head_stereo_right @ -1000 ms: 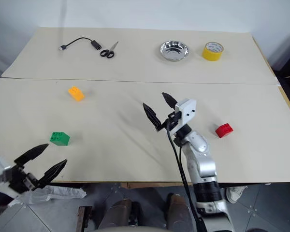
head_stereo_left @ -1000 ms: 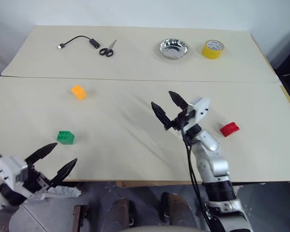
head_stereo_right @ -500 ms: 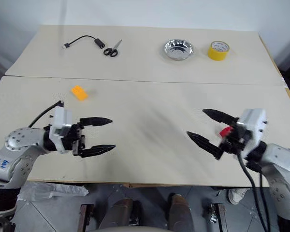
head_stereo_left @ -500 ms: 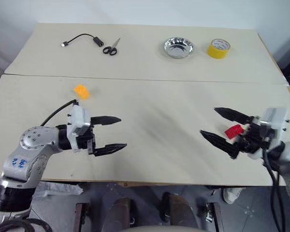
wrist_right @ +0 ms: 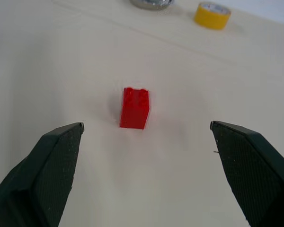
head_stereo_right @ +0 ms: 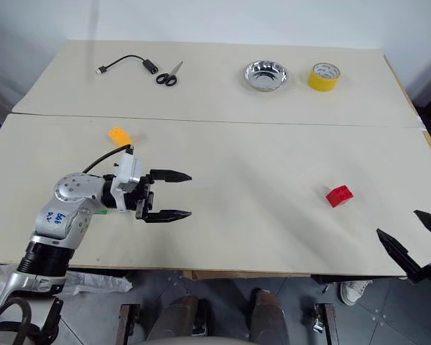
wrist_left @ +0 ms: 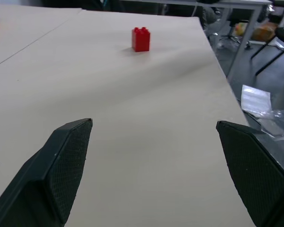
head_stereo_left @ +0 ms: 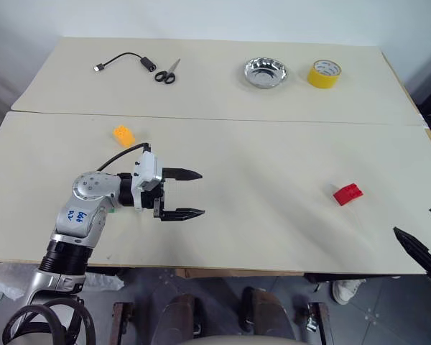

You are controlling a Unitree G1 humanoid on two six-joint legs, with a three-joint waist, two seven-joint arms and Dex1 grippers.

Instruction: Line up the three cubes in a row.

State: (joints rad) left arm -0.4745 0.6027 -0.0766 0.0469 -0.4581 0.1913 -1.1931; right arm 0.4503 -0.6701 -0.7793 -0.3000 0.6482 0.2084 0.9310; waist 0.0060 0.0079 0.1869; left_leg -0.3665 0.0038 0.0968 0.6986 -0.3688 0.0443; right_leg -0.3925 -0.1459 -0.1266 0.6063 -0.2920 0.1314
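Note:
A red cube [head_stereo_left: 347, 194] lies on the right half of the near table, and an orange-yellow cube [head_stereo_left: 122, 134] sits at the left near the seam between the tables. The third cube is hidden where my left arm lies over the table. My left gripper [head_stereo_left: 201, 193] hovers left of centre, open and empty, pointing to the right toward the distant red cube [wrist_left: 140, 39]. At the near right edge my right gripper [head_stereo_right: 400, 224] is open and empty. It faces the red cube [wrist_right: 135, 108], which stands well ahead of its fingers [wrist_right: 47, 161].
On the far table lie a black cable [head_stereo_left: 121, 61], scissors [head_stereo_left: 165, 72], a metal bowl [head_stereo_left: 264, 72] and a yellow tape roll [head_stereo_left: 324, 72]. The near table's right edge [wrist_left: 217, 61] drops to the floor, where chair legs and plastic wrap show.
My right gripper has pulled back from the red cube to the near right edge. My left gripper has moved further right over the table. Both stay open.

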